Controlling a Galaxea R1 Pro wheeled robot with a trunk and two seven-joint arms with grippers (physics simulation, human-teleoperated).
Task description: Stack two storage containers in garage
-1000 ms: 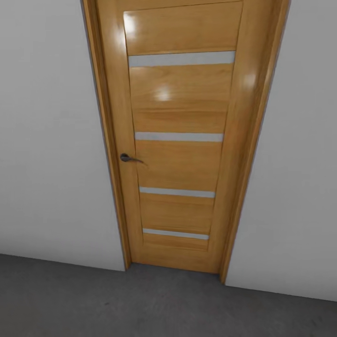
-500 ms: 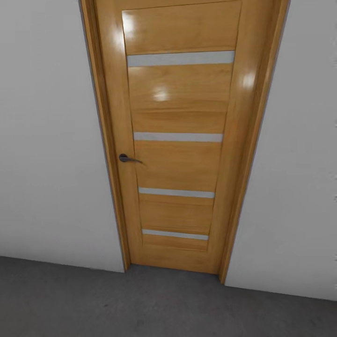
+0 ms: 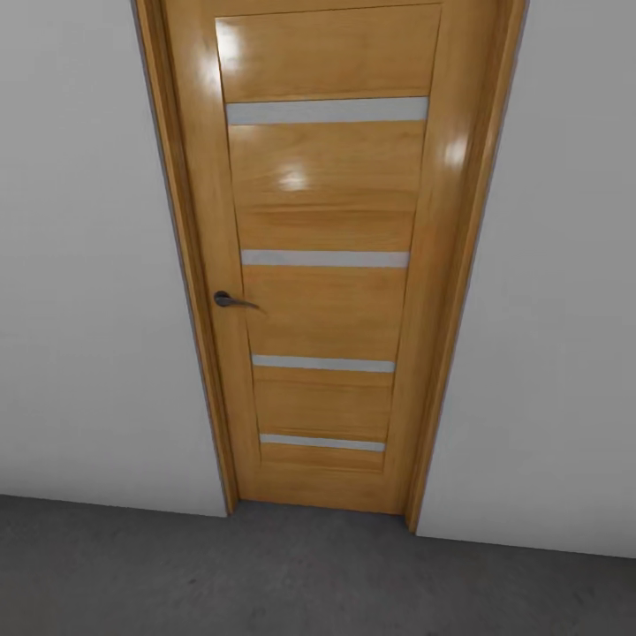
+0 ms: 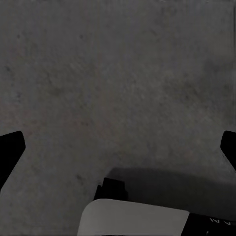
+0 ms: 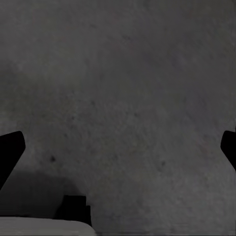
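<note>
Head view puts us on the floor (image 3: 291, 574), dark grey mottled concrete, so we judge we are in the garage, facing a closed wooden door (image 3: 322, 265) with a dark lever handle (image 3: 231, 300) set in a white wall (image 3: 79, 265). No storage container is before us here, so we cannot say where either one lies. Our left gripper (image 4: 118, 147) and right gripper (image 5: 118, 147) both hang over bare concrete, fingers spread wide and holding nothing. We judge this a travelling step; next we would need to get through the door. Fingertips are visible at both wrist views' edges.
</note>
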